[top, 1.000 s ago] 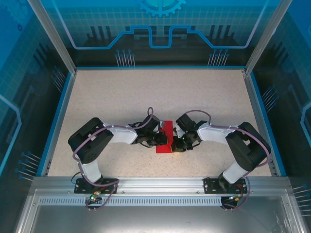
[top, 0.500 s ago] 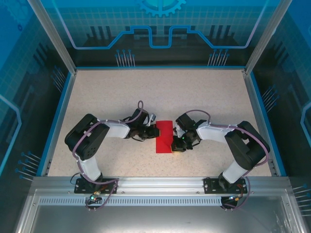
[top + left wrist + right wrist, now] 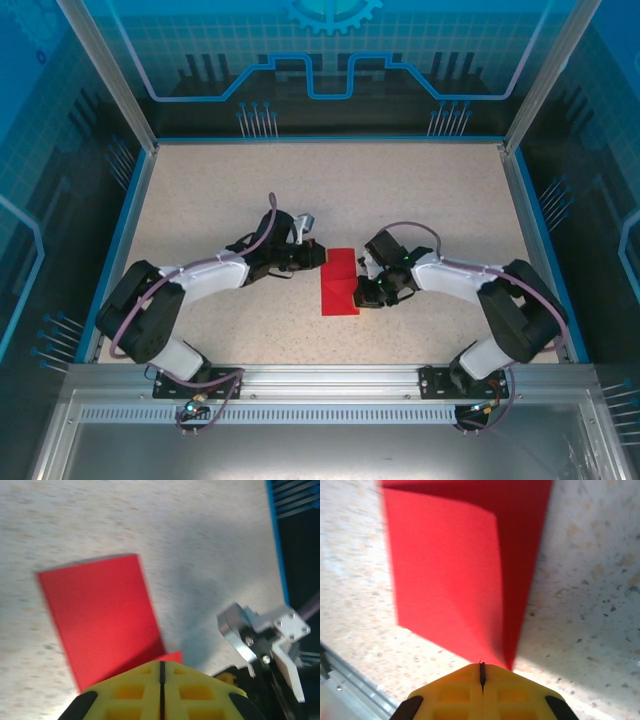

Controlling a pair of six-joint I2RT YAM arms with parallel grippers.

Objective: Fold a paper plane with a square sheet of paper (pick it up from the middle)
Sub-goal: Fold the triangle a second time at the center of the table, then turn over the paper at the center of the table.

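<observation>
Folds show in the red paper [image 3: 340, 282], which lies flat near the middle of the speckled desk [image 3: 250, 190] as an upright oblong, with one layer lapped over another along a slanted edge. The right pincer [image 3: 364, 294] sits at the red paper's lower right edge; from its wrist camera its yellow fingers [image 3: 455, 690] are pressed together and a pointed corner of the red paper [image 3: 450, 565] reaches their tips, though whether that corner is nipped between them cannot be told. The left pincer [image 3: 316, 256] is just beside the red paper's upper left corner, fingers [image 3: 130, 690] together with only a thin seam, holding nothing.
</observation>
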